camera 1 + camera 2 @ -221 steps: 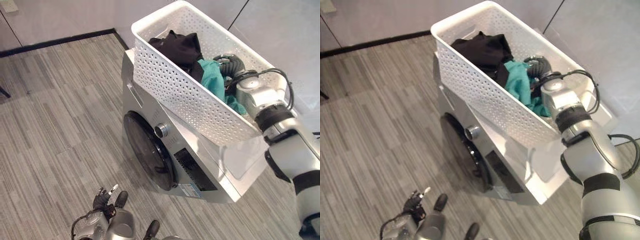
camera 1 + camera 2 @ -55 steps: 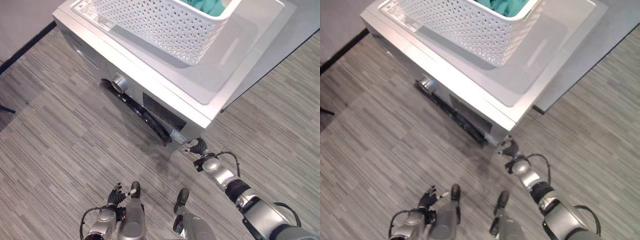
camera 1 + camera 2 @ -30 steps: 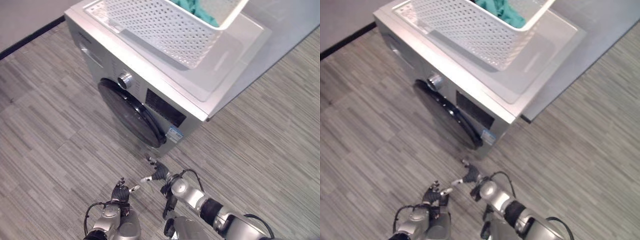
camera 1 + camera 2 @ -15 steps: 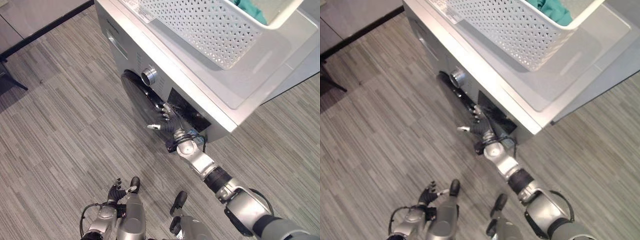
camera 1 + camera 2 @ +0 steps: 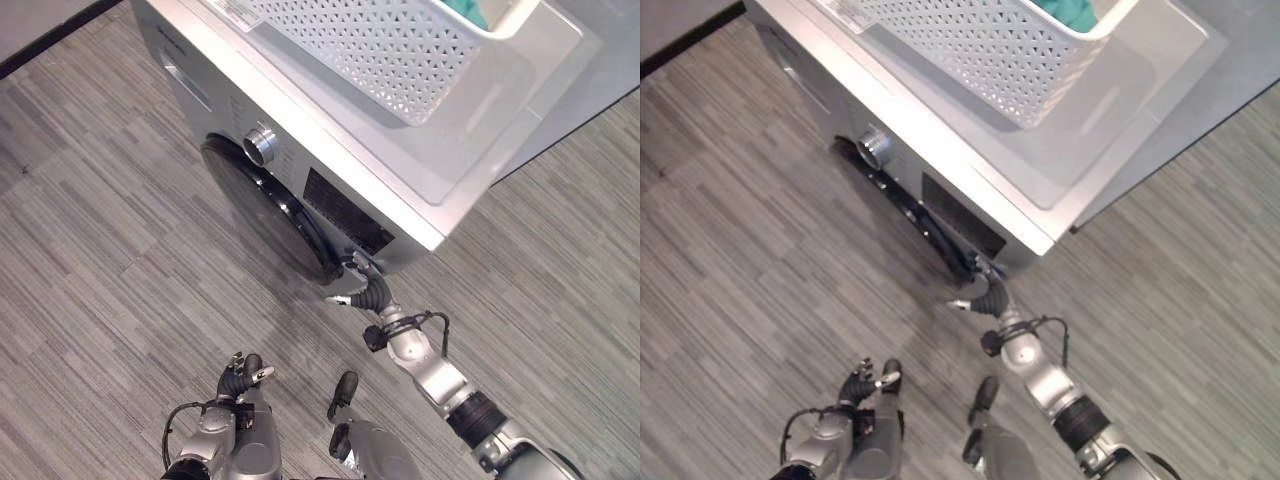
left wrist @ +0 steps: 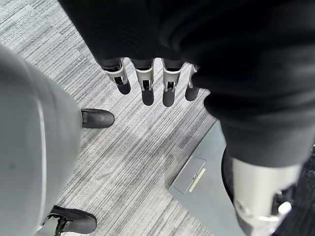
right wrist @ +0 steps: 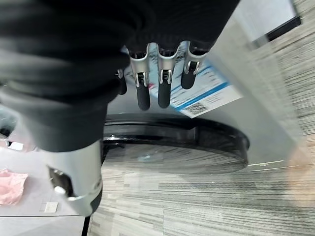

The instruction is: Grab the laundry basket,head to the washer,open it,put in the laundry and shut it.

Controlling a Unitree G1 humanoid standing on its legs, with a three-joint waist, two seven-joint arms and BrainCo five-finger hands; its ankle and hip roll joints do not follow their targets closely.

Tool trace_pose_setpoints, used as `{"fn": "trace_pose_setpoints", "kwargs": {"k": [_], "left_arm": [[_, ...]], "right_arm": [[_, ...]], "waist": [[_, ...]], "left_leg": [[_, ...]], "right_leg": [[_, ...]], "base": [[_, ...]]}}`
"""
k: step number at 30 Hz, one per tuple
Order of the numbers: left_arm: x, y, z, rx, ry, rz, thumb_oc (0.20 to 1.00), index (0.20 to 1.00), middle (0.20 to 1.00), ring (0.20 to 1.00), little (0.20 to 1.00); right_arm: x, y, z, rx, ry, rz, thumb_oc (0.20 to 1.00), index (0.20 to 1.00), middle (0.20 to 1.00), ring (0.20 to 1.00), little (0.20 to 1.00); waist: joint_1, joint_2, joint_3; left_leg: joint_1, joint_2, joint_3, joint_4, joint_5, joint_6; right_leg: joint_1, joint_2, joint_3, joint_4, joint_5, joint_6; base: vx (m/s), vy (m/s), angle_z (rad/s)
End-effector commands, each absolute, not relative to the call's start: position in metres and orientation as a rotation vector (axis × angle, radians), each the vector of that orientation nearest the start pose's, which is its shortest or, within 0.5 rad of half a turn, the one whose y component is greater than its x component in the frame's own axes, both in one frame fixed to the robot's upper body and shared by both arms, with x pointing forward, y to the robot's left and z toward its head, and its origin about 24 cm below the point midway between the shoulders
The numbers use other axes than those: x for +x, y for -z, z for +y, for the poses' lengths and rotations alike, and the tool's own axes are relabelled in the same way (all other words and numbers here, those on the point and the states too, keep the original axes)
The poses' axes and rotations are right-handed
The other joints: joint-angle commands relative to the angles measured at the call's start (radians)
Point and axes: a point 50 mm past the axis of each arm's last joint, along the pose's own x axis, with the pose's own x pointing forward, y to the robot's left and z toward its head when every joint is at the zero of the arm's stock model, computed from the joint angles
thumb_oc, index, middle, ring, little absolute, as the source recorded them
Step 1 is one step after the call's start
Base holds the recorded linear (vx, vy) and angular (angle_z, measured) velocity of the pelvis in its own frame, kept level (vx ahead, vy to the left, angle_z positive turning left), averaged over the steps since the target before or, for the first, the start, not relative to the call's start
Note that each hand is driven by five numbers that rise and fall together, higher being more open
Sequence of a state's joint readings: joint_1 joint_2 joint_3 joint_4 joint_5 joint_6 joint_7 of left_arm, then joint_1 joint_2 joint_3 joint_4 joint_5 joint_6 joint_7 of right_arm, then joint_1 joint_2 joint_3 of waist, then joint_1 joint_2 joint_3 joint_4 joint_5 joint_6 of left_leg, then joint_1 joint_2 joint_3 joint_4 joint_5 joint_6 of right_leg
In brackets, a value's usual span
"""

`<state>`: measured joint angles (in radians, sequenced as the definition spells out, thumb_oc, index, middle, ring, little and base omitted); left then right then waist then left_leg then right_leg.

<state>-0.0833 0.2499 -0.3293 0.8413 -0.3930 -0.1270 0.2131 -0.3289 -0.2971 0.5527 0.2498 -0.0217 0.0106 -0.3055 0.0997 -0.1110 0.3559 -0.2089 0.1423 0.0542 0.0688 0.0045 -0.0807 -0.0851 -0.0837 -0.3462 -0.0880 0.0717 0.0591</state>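
A white perforated laundry basket (image 5: 370, 50) stands on top of the silver washer (image 5: 420, 170), with teal cloth (image 5: 468, 10) showing inside it. The washer's round dark door (image 5: 265, 215) lies flush with the front, below a silver knob (image 5: 258, 145). My right hand (image 5: 372, 293) is at the door's lower right rim, just under the control panel. In the right wrist view its fingers (image 7: 165, 86) hang relaxed over a sticker (image 7: 206, 96) and the door (image 7: 172, 137); I cannot tell whether they touch. My left hand (image 5: 240, 375) hangs low near my body, fingers (image 6: 145, 83) loose and holding nothing.
Grey striped flooring (image 5: 100, 250) spreads in front of and left of the washer. A grey wall panel (image 5: 600, 60) stands behind the washer on the right. A black baseboard (image 5: 50, 35) runs at the far left.
The camera has shifted. My right hand, in the basket on the teal cloth seconds ago, has come down and slid from the door's upper right edge to its lower right rim.
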Motion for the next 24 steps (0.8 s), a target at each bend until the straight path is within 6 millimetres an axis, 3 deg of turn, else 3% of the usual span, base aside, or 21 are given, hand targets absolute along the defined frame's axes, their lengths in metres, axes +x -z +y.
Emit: {"fn": "trace_pose_setpoints", "kwargs": {"k": [1,18,22,23,24], "left_arm": [[0.196,0.108,0.191,0.077,-0.151,0.674,1.0,1.0,1.0,1.0,1.0],[0.203,0.099,0.191,0.06,-0.15,0.612,1.0,1.0,1.0,1.0,1.0],[0.209,0.093,0.192,0.069,-0.133,0.584,1.0,1.0,1.0,1.0,1.0],[0.211,0.092,0.194,0.079,-0.131,0.581,1.0,1.0,1.0,1.0,1.0],[0.211,0.092,0.194,0.08,-0.132,0.581,1.0,1.0,1.0,1.0,1.0]], "right_arm": [[0.308,-0.08,-0.086,-0.451,-0.168,-0.224,1.0,1.0,1.0,1.0,1.0],[0.34,-0.1,-0.05,-0.443,-0.152,-0.242,1.0,1.0,1.0,1.0,1.0],[0.349,-0.106,-0.029,-0.444,-0.194,-0.224,1.0,1.0,1.0,1.0,1.0],[0.347,-0.11,-0.012,-0.417,-0.255,-0.227,1.0,1.0,1.0,1.0,1.0],[0.347,-0.11,-0.012,-0.417,-0.255,-0.227,1.0,1.0,1.0,1.0,1.0]], "waist": [[0.018,-0.031,0.016],[0.075,0.016,0.049],[0.112,0.031,0.057],[0.127,0.035,0.059],[0.126,0.035,0.059]], "left_leg": [[-0.052,-0.01,0.015,0.086,-0.073,0.061],[-0.102,-0.032,-0.028,0.095,-0.085,0.06],[-0.128,-0.043,-0.055,0.101,-0.079,0.06],[-0.139,-0.047,-0.068,0.103,-0.076,0.059],[-0.139,-0.047,-0.069,0.104,-0.077,0.059]], "right_leg": [[-0.014,-0.08,0.101,0.083,-0.074,0.025],[-0.039,-0.085,0.09,0.09,-0.081,0.031],[-0.046,-0.086,0.077,0.093,-0.087,0.028],[-0.049,-0.086,0.069,0.099,-0.093,0.026],[-0.049,-0.086,0.069,0.1,-0.093,0.026]], "base": [[0.0,0.0,0.0],[0.01,0.005,0.04],[0.01,-0.013,0.07],[0.02,-0.023,0.24],[0.02,-0.023,0.28]]}}
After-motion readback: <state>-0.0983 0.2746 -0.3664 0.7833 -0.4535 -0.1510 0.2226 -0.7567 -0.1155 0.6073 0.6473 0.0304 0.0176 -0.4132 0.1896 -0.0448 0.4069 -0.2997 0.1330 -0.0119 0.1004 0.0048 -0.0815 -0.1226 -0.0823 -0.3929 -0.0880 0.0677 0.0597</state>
